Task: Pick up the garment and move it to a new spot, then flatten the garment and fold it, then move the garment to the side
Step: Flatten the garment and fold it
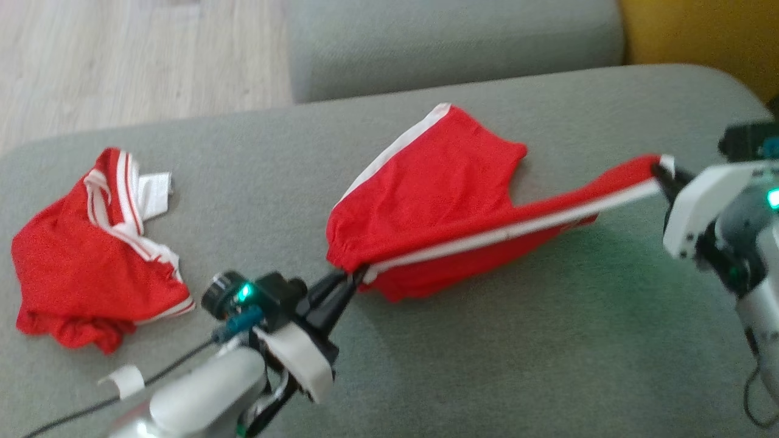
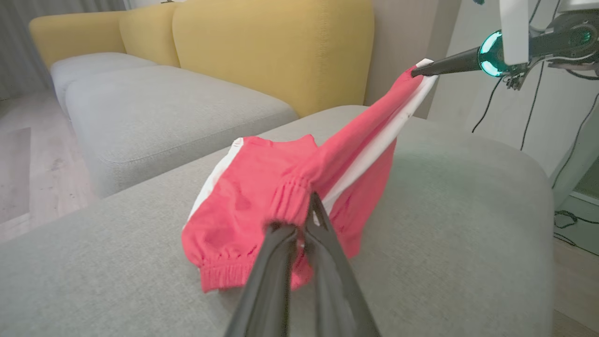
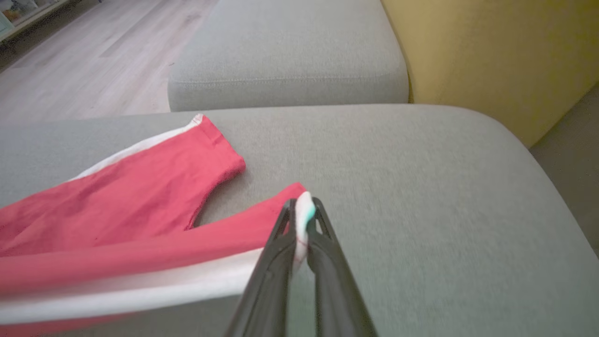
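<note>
Clamping the shorts by the waistband, the left gripper held them taut against the right gripper, clamped on a leg hem.

A broad grey seat cushion lies in the foreground, finely woven, with rounded corners. Just beyond the cushion's far edge sits a second grey cushion, a narrow gap between them. At its far right rises a mustard-yellow sofa back. Off its far left runs pale wood-plank floor. Past its right end stands a pale wall. The light is soft and even.
</note>
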Robot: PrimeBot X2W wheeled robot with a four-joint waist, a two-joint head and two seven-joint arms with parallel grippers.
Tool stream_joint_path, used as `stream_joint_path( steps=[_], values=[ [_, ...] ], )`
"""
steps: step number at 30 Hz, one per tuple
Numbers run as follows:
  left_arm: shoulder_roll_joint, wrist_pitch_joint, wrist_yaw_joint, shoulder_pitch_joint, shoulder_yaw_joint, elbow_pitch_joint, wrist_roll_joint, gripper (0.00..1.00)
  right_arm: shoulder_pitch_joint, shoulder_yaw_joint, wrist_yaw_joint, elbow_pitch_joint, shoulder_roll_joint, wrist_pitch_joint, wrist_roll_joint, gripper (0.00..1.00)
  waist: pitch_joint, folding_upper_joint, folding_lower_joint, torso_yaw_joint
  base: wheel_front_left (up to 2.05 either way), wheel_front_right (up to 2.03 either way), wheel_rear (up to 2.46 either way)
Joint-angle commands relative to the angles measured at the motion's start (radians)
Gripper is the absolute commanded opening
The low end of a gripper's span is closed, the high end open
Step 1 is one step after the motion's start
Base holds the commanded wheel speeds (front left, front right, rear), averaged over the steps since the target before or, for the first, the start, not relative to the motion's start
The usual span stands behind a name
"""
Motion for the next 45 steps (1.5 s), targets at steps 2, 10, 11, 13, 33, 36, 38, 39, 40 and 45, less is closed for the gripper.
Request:
stream_joint_path(
  steps=[2,10,11,13,33,36,38,39,40,45],
  values=[
    [0.024,-0.004,0.005,-0.084,0.057,0.001,0.005,0.00,-0.076,-0.021,0.007,-0.024,0.001,0.006,-0.037,0.00,0.046,0.0000,-0.0002,0.037,0.00,0.00,0.00],
    [-0.017,-0.001,-0.016,-0.179,0.073,0.057,0.017,0.00,-0.237,-0.042,0.007,0.045,0.058,-0.002,-0.137,0.00,0.135,0.0000,-0.0002,0.104,0.00,0.00,0.00],
    [-0.024,-0.002,-0.020,-0.191,0.074,0.065,0.018,0.00,-0.257,-0.040,0.007,0.057,0.063,-0.003,-0.148,0.00,0.146,0.0000,-0.0002,0.113,0.00,0.00,0.00],
    [-0.039,-0.002,-0.028,-0.212,0.075,0.085,0.021,0.00,-0.295,-0.032,0.007,0.084,0.071,-0.005,-0.167,0.00,0.168,0.0000,-0.0002,0.132,0.00,0.00,0.00],
    [-0.169,-0.024,-0.098,-0.313,0.069,0.255,0.050,0.00,-0.540,0.069,0.007,0.354,0.112,-0.128,-0.251,0.00,0.306,0.0000,-0.0002,0.256,0.00,0.00,0.00],
    [-0.186,-0.027,-0.107,-0.326,0.068,0.275,0.059,0.00,-0.569,0.074,0.007,0.396,0.112,-0.147,-0.258,0.00,0.324,0.0000,-0.0002,0.273,0.00,0.00,0.00],
    [-0.198,-0.028,-0.111,-0.334,0.070,0.287,0.065,0.00,-0.586,0.075,0.007,0.423,0.110,-0.162,-0.263,0.00,0.334,0.0000,-0.0002,0.283,0.00,0.00,0.00],
    [-0.204,-0.029,-0.113,-0.338,0.071,0.294,0.068,0.00,-0.594,0.075,0.007,0.436,0.110,-0.169,-0.265,0.00,0.339,0.0000,-0.0002,0.288,0.00,0.00,0.00],
    [-0.210,-0.029,-0.115,-0.342,0.071,0.301,0.071,0.00,-0.601,0.075,0.007,0.449,0.110,-0.178,-0.267,0.00,0.343,0.0000,-0.0002,0.293,0.00,0.00,0.00],
    [-0.235,-0.030,-0.123,-0.351,0.070,0.338,0.081,1.00,-0.619,0.074,0.007,0.508,0.120,-0.215,-0.264,1.00,0.351,0.0000,-0.0002,0.306,0.00,0.00,0.00]
  ],
)
